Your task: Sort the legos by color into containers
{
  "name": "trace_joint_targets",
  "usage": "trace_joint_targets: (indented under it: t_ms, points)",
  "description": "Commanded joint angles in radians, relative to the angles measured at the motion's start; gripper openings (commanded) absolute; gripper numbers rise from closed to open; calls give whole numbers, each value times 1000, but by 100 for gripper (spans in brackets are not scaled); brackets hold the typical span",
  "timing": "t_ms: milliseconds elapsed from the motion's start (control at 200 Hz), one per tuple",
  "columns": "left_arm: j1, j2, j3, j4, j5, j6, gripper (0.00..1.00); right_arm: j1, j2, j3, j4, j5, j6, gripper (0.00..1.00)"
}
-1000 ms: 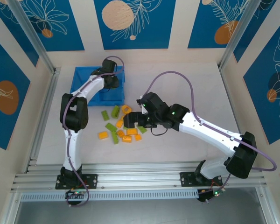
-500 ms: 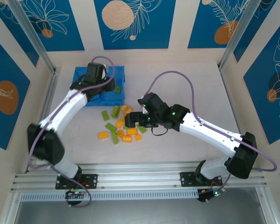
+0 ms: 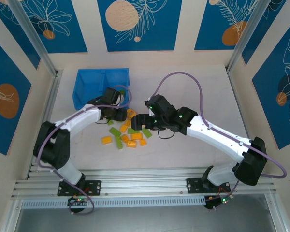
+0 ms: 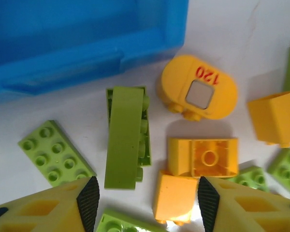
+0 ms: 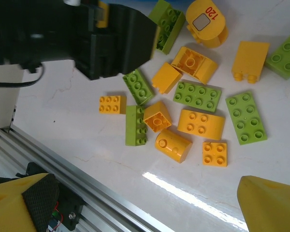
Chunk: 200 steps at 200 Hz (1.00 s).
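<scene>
Both arms are hovering, jaws spread, over the scattered legos [image 3: 120, 141].
The left gripper [image 4: 145, 198] is gaping empty over a lime green brick [image 4: 125, 137] and an orange-yellow arch brick [image 4: 203, 157]. Just beyond, a rounded orange-yellow brick [image 4: 198, 89] is showing a red "120", with the blue bin [image 4: 87, 43] sitting far-left. The right gripper [image 5: 145, 198] is gaping empty too.

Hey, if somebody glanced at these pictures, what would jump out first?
A jumble of orange-yellow and lime green legos lies in the middle of the white table. Behind it to the left sits a bright blue bin. In the left wrist view, the open left claw hovers over the bricks near a round yellow piece marked 120 in red.
</scene>
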Motion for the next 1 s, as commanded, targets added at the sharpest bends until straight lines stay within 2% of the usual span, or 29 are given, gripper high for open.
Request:
trace_joint_targets:
  t_ms: [0,95,230,405,630,775,870,995]
  points:
    - [-1,73,77,-22,-14,28,60,-2,-39,-2,-22,12,9,97]
    - [-1,122,98,-19,-46,35,57,-2,-58,-20,-22,18,21,97]
    - [-1,169,114,-28,-74,34,42,-2,-79,-32,-21,28,24,97]
    - [-1,143,103,-35,-82,21,24,-3,-85,-31,-18,29,20,97]
    - [-3,-24,122,-96,-50,7,21,-3,-94,-25,-16,24,18,97]
    - [-3,-106,188,-147,-92,11,21,-4,-108,-27,-13,35,17,97]
    - [1,-105,232,-142,-136,26,21,-4,-118,-33,-10,39,21,97]
    - [25,-10,310,-103,-187,54,18,-3,-132,-38,-7,39,28,97]
